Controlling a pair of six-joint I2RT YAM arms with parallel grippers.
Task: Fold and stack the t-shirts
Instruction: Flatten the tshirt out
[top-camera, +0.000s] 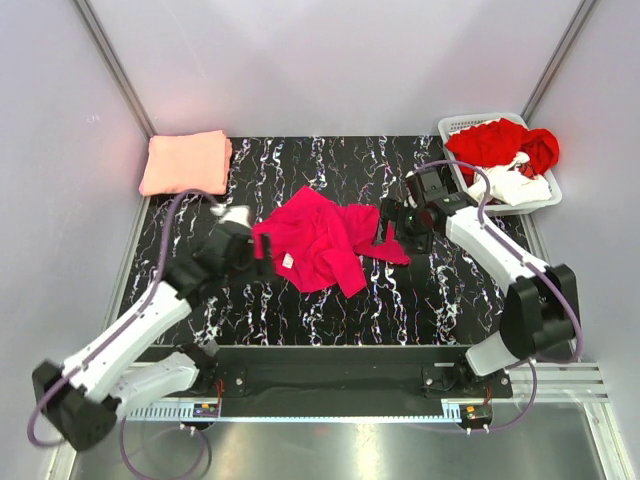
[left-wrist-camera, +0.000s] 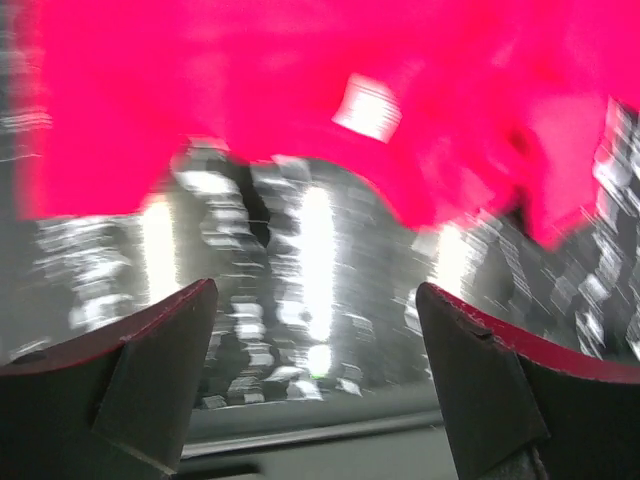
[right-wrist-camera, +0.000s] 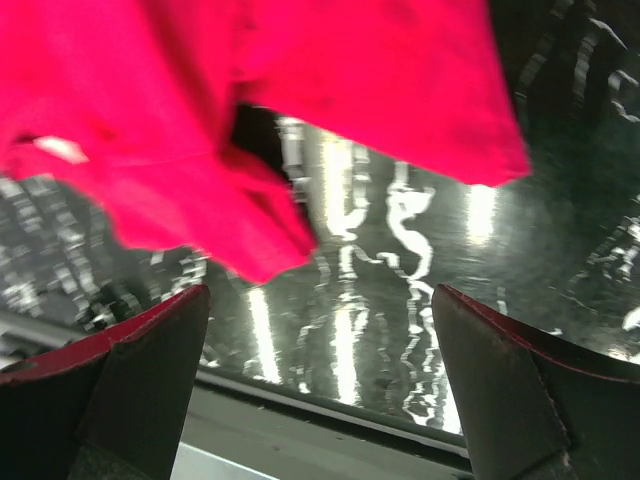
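Magenta t-shirt (top-camera: 322, 240) crumpled on tabletop (top-camera: 420, 300), unfolded; salmon t-shirt (top-camera: 186, 162) folded, far-left corner; red t-shirt (top-camera: 500, 142), white t-shirt (top-camera: 512, 186) waiting in basket (top-camera: 452, 124); left gripper (left-wrist-camera: 310, 290), right gripper (right-wrist-camera: 320, 295) both released, empty

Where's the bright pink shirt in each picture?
Top camera: magenta shirt crumpled near the middle of the picture.
Left wrist: magenta shirt across the top, blurred.
Right wrist: magenta shirt over the top and left.
Shared landmark: the black marbled table beneath it.
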